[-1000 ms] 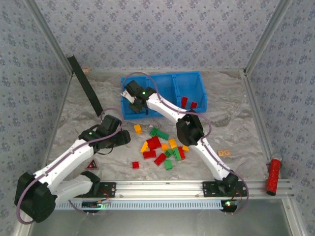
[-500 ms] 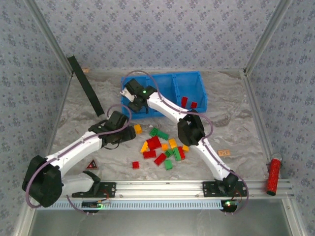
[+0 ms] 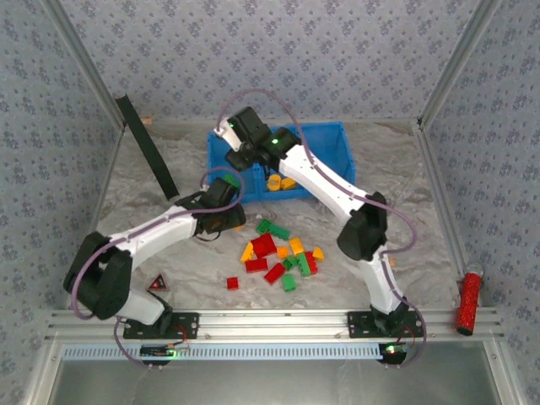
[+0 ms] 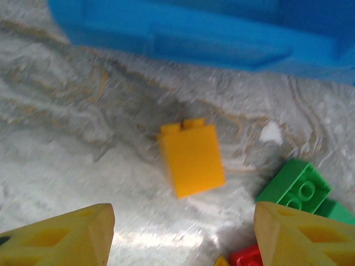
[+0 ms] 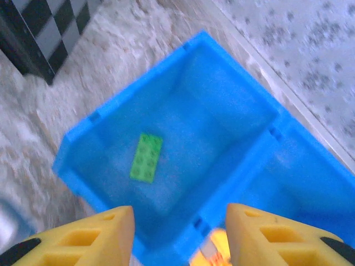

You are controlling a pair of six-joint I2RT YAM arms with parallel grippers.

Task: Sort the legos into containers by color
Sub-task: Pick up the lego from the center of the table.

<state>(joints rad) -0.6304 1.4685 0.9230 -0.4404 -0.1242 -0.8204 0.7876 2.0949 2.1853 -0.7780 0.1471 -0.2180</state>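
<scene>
Our right gripper (image 5: 178,219) has lifted over the left compartment of the bright blue plastic three-part tray (image 3: 341,150), jaws wide and empty. A green studded brick (image 5: 146,157) lies on that compartment's floor, so we judge it delivered. Our left gripper (image 4: 183,219) has reached forward, jaws wide and lined up on a yellow-orange plastic brick (image 4: 192,159) on the marbled surface (image 3: 405,211) just before the tray wall; that is likely the next pick, with the mixed pile of bricks (image 3: 278,253) unsorted.

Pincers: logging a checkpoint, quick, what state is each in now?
Left pincer: open, empty, facing a yellow brick.
Right pincer: open, empty, above the blue tray.
</scene>
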